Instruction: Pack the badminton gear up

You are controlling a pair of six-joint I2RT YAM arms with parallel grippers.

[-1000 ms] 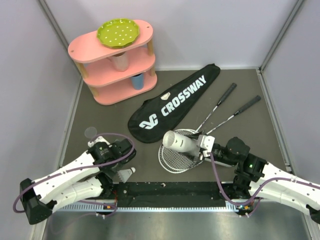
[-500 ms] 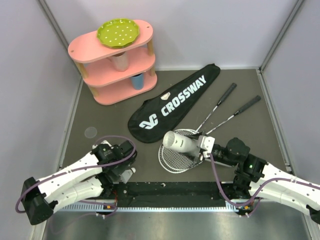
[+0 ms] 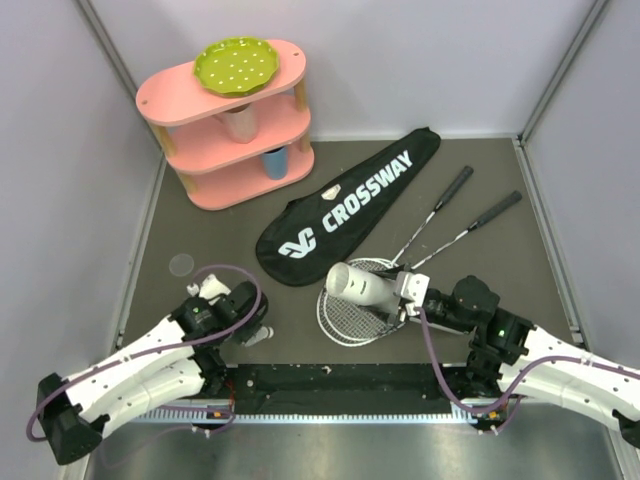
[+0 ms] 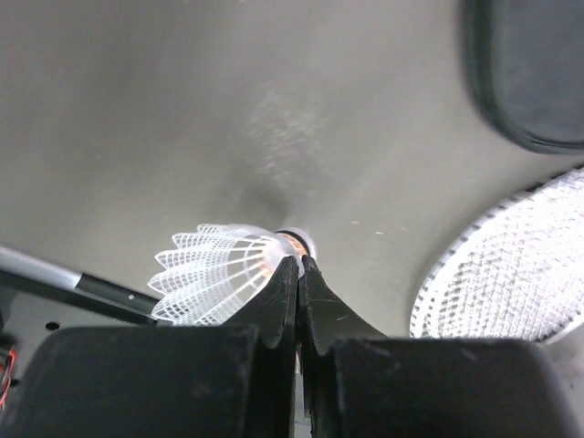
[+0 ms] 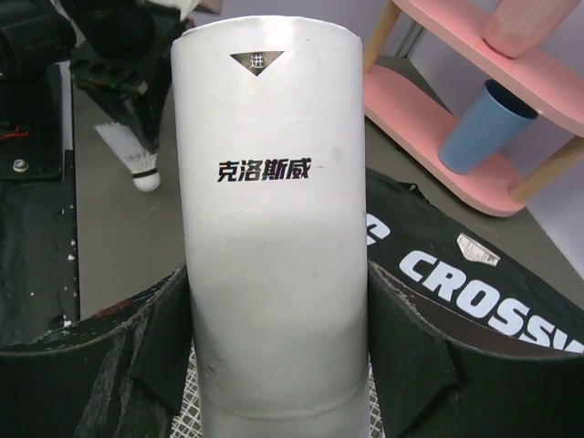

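My left gripper point(image 3: 254, 328) point(image 4: 299, 260) is shut, its tips pinching the neck of a white shuttlecock point(image 4: 214, 274) point(image 3: 260, 337) point(image 5: 137, 160) low over the mat at the near left. My right gripper point(image 3: 402, 290) point(image 5: 274, 301) holds the long white tube point(image 3: 356, 283) point(image 5: 274, 210), which is tilted with its open end to the left above the racket heads. Two silver rackets point(image 3: 350, 318) point(image 4: 511, 265) lie crossed, their black handles point(image 3: 455, 186) pointing to the far right. The black CROSSWAY bag point(image 3: 345, 205) point(image 5: 474, 274) point(image 4: 534, 73) lies flat behind them.
A pink three-tier shelf point(image 3: 215, 100) stands at the far left with a green dotted plate point(image 3: 233, 65) on top and a blue cup point(image 3: 275, 160) point(image 5: 479, 137) on a lower tier. A small round disc point(image 3: 181, 264) lies on the mat at the left.
My left gripper was wide open beside the shuttlecock and has closed on it, shifting slightly right. My right arm and the tube have not moved.
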